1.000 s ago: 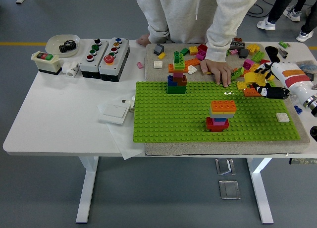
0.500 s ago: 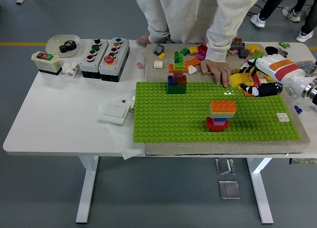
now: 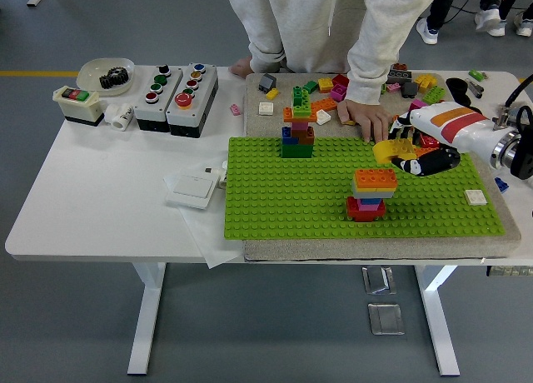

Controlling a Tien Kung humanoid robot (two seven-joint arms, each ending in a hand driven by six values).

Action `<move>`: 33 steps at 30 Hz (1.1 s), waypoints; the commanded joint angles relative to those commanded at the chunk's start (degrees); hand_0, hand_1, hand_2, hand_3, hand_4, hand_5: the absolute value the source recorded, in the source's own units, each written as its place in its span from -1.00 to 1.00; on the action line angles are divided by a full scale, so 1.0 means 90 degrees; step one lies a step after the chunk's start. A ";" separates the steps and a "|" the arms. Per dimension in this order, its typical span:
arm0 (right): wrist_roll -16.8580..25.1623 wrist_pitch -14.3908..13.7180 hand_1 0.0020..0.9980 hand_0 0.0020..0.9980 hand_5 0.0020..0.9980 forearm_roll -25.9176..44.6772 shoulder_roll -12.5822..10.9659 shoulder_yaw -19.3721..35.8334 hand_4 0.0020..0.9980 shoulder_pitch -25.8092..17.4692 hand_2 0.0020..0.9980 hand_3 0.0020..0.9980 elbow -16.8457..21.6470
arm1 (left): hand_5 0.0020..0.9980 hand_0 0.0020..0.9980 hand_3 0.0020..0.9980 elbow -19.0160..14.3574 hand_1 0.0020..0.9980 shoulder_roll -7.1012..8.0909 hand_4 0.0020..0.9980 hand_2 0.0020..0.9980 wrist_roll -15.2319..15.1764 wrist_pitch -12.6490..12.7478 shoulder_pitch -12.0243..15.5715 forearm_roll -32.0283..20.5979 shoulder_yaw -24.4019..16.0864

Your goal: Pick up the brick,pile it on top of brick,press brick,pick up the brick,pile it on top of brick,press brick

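My right hand (image 3: pixel 398 155) comes in from the right above the green baseplate (image 3: pixel 275 200), its fingers curled on a yellow brick (image 3: pixel 386 150). It hovers just up and right of a short stack (image 3: pixel 371 193) that has an orange brick (image 3: pixel 375 179) on top and a red base. A taller stack (image 3: pixel 297 125) with a green brick on top stands at the baseplate's back left. The left arm does not show.
A person stands at the far side with one hand (image 3: pixel 366 118) resting on the mat, close to my hand. Loose bricks (image 3: pixel 412 83) lie at the back right. A white brick (image 3: pixel 475 197) sits on the baseplate's right. Button boxes (image 3: pixel 176 89), a bowl (image 3: pixel 106 73) and a white switch (image 3: pixel 193 186) are on the left.
My right hand has moved left from the loose pile over the baseplate, carrying the yellow brick toward the short stack. The person's hand has stayed put.
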 joint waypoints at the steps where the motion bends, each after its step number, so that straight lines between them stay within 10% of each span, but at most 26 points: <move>1: -0.0057 0.0009 -0.04 -0.02 -0.38 -0.0008 -0.0011 0.0019 0.15 -0.0021 0.06 -0.02 0.0065 | 0.20 0.56 0.12 0.0000 0.46 0.0001 0.17 0.28 0.0001 -0.0001 0.0001 0.0002 0.0002; 11: -0.0365 0.0074 -0.04 -0.04 -0.37 0.0340 -0.0120 0.0121 0.15 -0.0246 0.06 -0.02 0.0733 | 0.20 0.56 0.12 0.0000 0.46 0.0011 0.17 0.28 0.0019 -0.0009 0.0017 0.0053 -0.0034; 33: -0.0407 0.0047 -0.02 -0.05 -0.28 0.0545 0.0077 -0.0056 0.26 -0.0277 0.08 0.00 0.0623 | 0.20 0.57 0.12 0.0000 0.46 0.0014 0.17 0.28 0.0003 -0.0008 -0.0035 -0.0059 0.0058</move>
